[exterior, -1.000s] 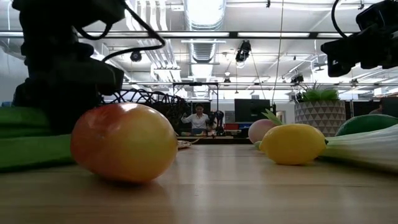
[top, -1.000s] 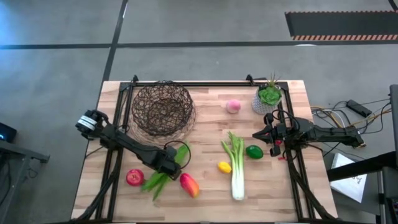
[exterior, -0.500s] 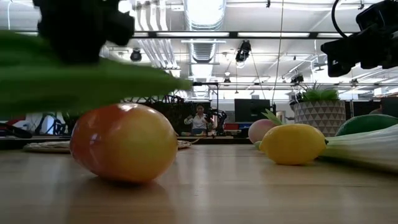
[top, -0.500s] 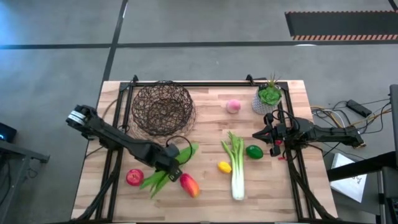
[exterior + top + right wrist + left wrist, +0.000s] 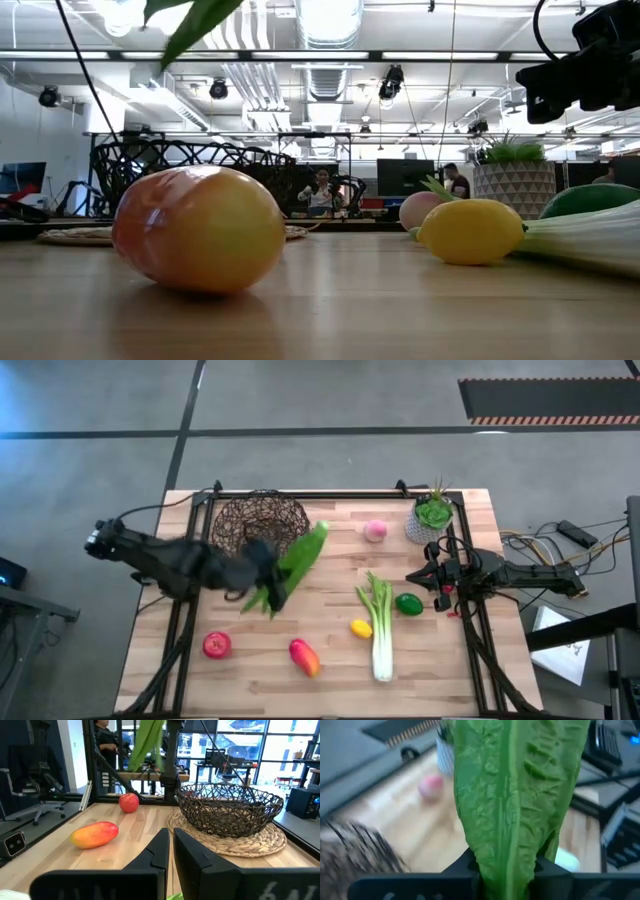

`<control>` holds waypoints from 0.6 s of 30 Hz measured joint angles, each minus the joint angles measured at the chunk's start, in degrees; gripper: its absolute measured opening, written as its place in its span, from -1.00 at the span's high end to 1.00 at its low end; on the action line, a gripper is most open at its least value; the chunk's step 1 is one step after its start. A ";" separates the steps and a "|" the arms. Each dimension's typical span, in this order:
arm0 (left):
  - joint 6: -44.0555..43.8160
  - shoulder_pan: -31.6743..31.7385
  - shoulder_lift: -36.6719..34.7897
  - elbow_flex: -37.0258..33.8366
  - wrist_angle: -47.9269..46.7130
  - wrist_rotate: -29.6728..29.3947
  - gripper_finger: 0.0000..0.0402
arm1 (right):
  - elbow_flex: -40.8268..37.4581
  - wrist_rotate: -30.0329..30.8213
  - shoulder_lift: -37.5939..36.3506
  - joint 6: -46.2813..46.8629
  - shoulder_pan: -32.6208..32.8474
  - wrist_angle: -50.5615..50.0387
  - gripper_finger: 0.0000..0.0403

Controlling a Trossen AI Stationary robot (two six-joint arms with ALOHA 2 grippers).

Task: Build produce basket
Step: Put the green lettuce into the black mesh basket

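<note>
My left gripper [image 5: 262, 568] is shut on the long green pod [image 5: 298, 560], a crinkled, leaf-like piece, and holds it in the air by the right rim of the dark wire basket [image 5: 262, 530]. The pod fills the left wrist view [image 5: 515, 795], and its tip shows at the top of the low view [image 5: 195, 18]. The tomato [image 5: 216, 645], mango [image 5: 305, 657], lemon [image 5: 360, 628], celery [image 5: 380, 625], lime [image 5: 408, 603] and peach [image 5: 375, 531] lie on the table. My right gripper [image 5: 412, 576] is shut and empty above the lime. My left gripper pinches the pod between its two fingers [image 5: 468, 868], which lie across the pod [image 5: 506, 862] some way in from one end. The longer part reaches forward past the fingers toward the table's far right. The short end [image 5: 263, 602] sticks out behind. The pod is lifted clear of the table.
A potted green plant [image 5: 433, 515] stands at the far right corner. The basket rests on a round straw mat [image 5: 235, 845]. Bare wood lies between the basket and the celery. People show in the room beyond the table.
My left gripper has risen and gone toward the table's far edge, to the basket's right rim, now shut on the pod. The pod has been lifted clear of the table from beside the tomato and mango and now points toward the far right.
</note>
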 joint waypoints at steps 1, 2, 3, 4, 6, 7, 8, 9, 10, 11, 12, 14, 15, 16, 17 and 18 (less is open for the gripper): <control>1.98 1.54 -0.02 1.36 -0.37 0.86 0.87 | 0.00 0.00 0.00 0.00 0.00 0.00 0.91; 4.14 3.35 0.00 2.68 -0.66 2.26 0.87 | 0.01 0.00 0.00 -0.07 0.00 0.00 0.91; 6.16 5.21 0.18 4.19 -1.01 4.12 0.87 | 0.01 0.00 0.00 -0.09 0.00 0.00 0.91; 7.89 7.22 0.36 5.87 -2.26 6.24 0.87 | 0.00 0.00 0.00 -0.02 0.00 0.00 0.91; 10.54 11.49 1.31 9.62 -7.51 10.54 0.87 | 0.01 0.00 0.00 -0.04 0.00 0.00 0.91; 11.75 13.96 2.04 11.72 -10.21 12.42 0.87 | 0.01 0.00 0.00 -0.10 0.00 0.00 0.91; 12.67 16.42 2.92 13.91 -13.61 13.99 0.87 | -0.01 0.00 0.00 -0.04 0.00 0.00 0.91; 13.28 18.93 4.09 16.14 -17.71 15.18 0.87 | -0.01 0.02 0.00 0.01 0.00 0.00 0.91; 13.94 21.35 5.30 18.31 -21.97 16.30 0.87 | 0.01 0.00 0.00 -0.04 0.00 -0.02 0.91; 14.82 23.74 6.59 20.47 -25.87 17.13 0.87 | 0.00 0.00 0.00 -0.11 0.00 0.00 0.91; 16.03 25.91 7.96 22.55 -29.90 17.49 0.87 | 0.00 0.00 0.00 -0.06 0.00 0.00 0.91; 18.29 29.58 10.79 26.06 -37.80 17.84 0.87 | 0.01 0.00 0.02 -0.02 0.00 0.00 0.91; 19.45 31.32 12.15 27.21 -41.23 18.02 0.87 | 0.01 0.00 0.00 -0.09 0.00 0.00 0.91; 20.67 32.83 13.40 27.86 -43.82 18.14 0.87 | 0.00 0.00 0.00 -0.08 0.00 0.00 0.91; 21.93 34.07 14.72 28.10 -45.89 18.35 0.87 | 0.00 0.00 0.00 0.00 0.00 0.00 0.91; 23.18 35.07 15.92 28.02 -47.71 18.54 0.87 | 0.00 0.00 0.00 0.00 0.00 0.00 0.91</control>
